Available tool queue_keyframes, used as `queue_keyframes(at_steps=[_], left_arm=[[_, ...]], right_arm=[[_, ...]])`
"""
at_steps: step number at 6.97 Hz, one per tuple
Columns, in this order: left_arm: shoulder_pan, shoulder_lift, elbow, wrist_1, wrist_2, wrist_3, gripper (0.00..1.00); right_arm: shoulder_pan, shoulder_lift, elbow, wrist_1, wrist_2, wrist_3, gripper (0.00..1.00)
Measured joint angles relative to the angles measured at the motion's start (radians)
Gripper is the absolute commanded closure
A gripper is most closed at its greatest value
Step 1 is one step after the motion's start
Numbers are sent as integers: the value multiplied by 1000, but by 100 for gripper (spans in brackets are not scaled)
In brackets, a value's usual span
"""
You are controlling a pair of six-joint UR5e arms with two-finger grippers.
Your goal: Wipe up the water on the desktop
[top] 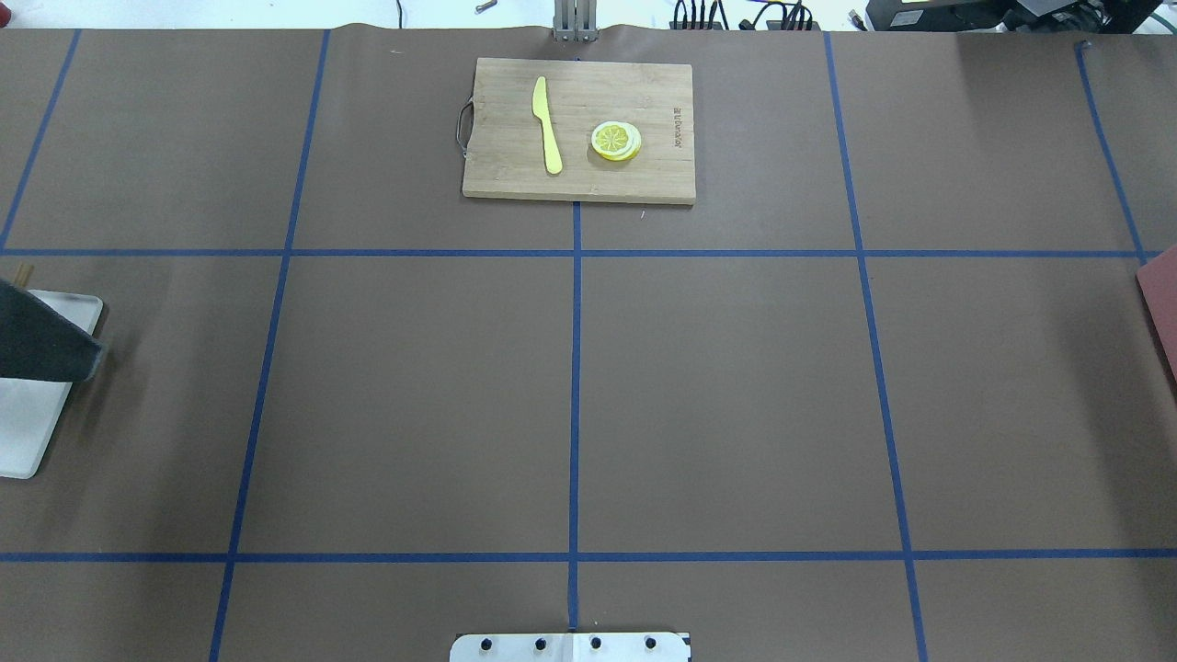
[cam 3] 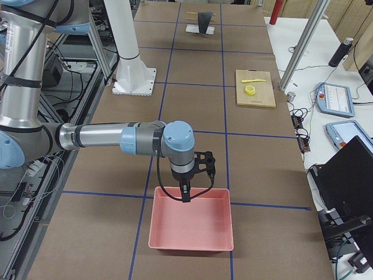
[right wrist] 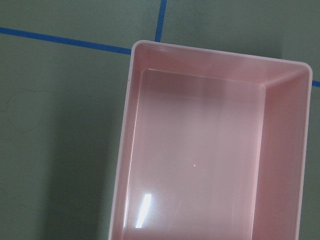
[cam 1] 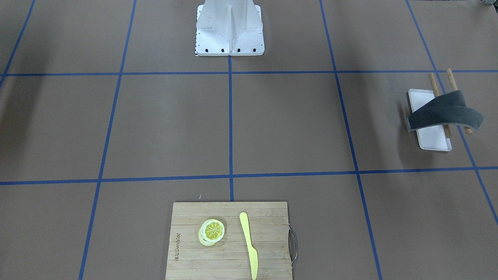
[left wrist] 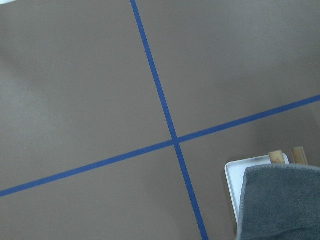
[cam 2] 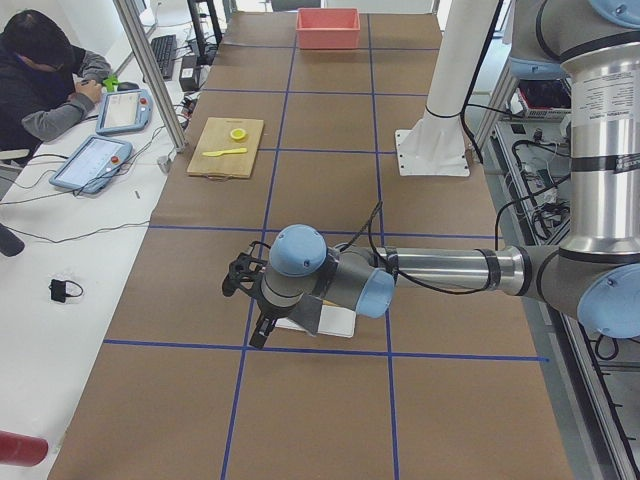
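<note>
The brown desktop (cam 1: 291, 124) with blue tape lines shows no water that I can make out. A dark grey cloth (cam 1: 445, 112) hangs over two wooden rods across a white tray (cam 1: 432, 138) on my left side; it also shows in the overhead view (top: 37, 345) and the left wrist view (left wrist: 280, 200). My left gripper (cam 2: 255, 325) hangs near that tray, seen only in the exterior left view, and it is open. My right gripper (cam 3: 185, 193) hangs over a pink bin (cam 3: 192, 233), seen only in the exterior right view, and it is open.
A bamboo cutting board (cam 1: 268, 233) with a yellow knife (cam 1: 249, 245) and lemon slices (cam 1: 212, 231) lies at the table's far side from the robot. The pink bin's rim (right wrist: 131, 125) fills the right wrist view. The white robot base (cam 1: 229, 29) stands at the centre.
</note>
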Motion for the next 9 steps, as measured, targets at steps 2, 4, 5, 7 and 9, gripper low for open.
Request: queue_keyframes(at_steps=[2, 4, 5, 7, 9], left_arm=[[37, 4, 1, -60, -1, -115, 1], [106, 7, 14, -68, -39, -233, 1], [125, 1, 32, -69, -71, -261, 1], [172, -6, 52, -70, -93, -299, 1], [201, -32, 115, -113, -96, -308, 2]], right_arm=[[0, 1, 1, 0, 7, -1, 0], [0, -1, 0, 0, 9, -1, 0], [0, -2, -2, 1, 10, -1, 0], [0, -2, -2, 2, 10, -1, 0], [0, -3, 0, 6, 9, -1, 0]])
